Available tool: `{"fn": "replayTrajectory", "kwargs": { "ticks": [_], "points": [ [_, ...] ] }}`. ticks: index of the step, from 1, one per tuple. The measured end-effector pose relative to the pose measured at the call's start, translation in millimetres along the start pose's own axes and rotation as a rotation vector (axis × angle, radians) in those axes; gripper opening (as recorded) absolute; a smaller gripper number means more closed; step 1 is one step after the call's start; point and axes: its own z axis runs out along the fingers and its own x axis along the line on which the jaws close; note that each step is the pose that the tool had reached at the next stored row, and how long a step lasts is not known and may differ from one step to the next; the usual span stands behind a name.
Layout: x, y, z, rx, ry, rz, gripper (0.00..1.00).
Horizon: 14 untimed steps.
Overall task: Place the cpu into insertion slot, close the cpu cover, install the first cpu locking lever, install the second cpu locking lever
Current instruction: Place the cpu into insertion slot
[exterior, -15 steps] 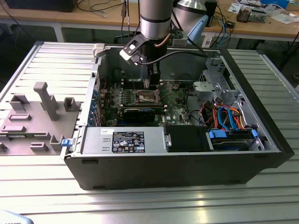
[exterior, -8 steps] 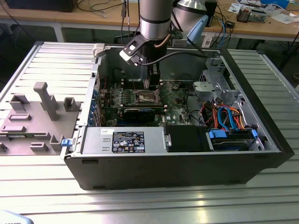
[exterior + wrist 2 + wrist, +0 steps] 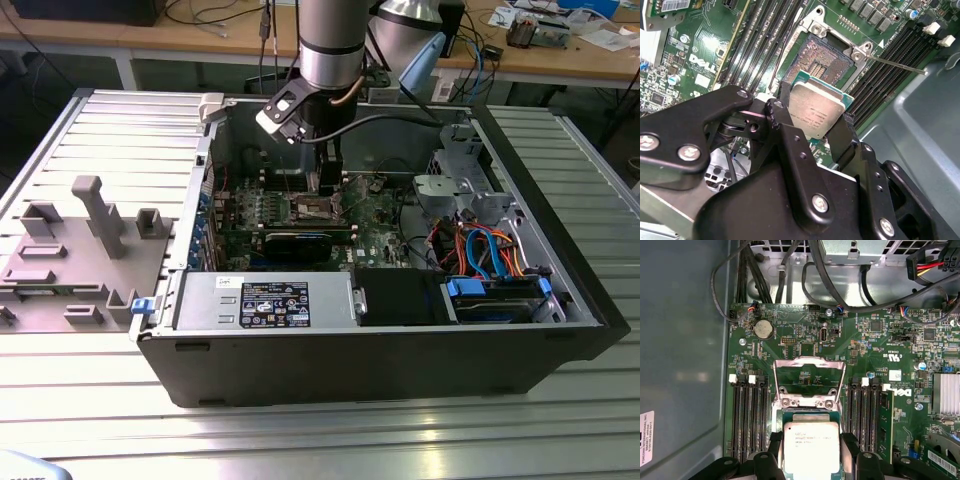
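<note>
Evidently the claw [image 3: 814,112] was clamped on opposite edges of the cpu [image 3: 811,447], a light, stiff but fragile chip best held by its rim, with the bare insertion slot [image 3: 825,55] just beyond its fingertips and the cpu cover [image 3: 810,361] raised.

Arm [image 3: 330,45] vertical, fingers [image 3: 842,137] tight on opposite edges of the cpu [image 3: 816,111].

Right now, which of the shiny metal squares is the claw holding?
The cpu, the solid silvery plate clamped in the gripper. The cover is an open frame, flipped back and untouched.
</note>
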Motion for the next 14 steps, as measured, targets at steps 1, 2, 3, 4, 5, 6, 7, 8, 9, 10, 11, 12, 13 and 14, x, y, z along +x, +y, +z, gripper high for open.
{"fn": "replayTrajectory", "kwargs": {
  "ticks": [1, 2, 3, 4, 5, 6, 7, 8, 9, 10, 11, 12, 13, 14],
  "points": [
    [0.0, 0.0, 0.1, 0.0, 0.0001, 0.0, 0.55],
    [0.0, 0.0, 0.4, 0.0, -0.0001, 0.0, 0.55],
    [0.0, 0.0, 0.7, 0.0, 0.0, 0.0, 0.55],
    [0.0, 0.0, 0.8, 0.0, 0.0, 0.0, 0.55],
    [-0.1, -1.0, 6.1, 0.0, 0.0, 0.0, 0.55],
    [-0.1, -3.5, 11.8, 0.0, 0.0, 0.0, 0.55],
    [-0.1, -3.5, 12.0, -0.0001, 0.0, 0.0, 0.55],
    [-0.1, -3.5, 12.1, -0.0001, 0.0, 0.0, 0.55],
    [-0.1, -3.5, 12.4, -0.0001, 0.0001, 0.0, 0.55],
    [-0.1, -3.5, 12.6, -0.0001, 0.0001, 0.0, 0.55],
    [-0.1, -3.5, 12.8, 0.0, 0.0, 0.0, 0.55],
    [-0.2, -3.6, 13.0, 0.0, -0.0001, 0.0, 0.55],
    [-0.1, -3.6, 13.2, 0.0, 0.0, 0.0, 0.55],
    [-0.2, -3.6, 13.4, -0.0001, 0.0, 0.0, 0.55]
  ]
}}
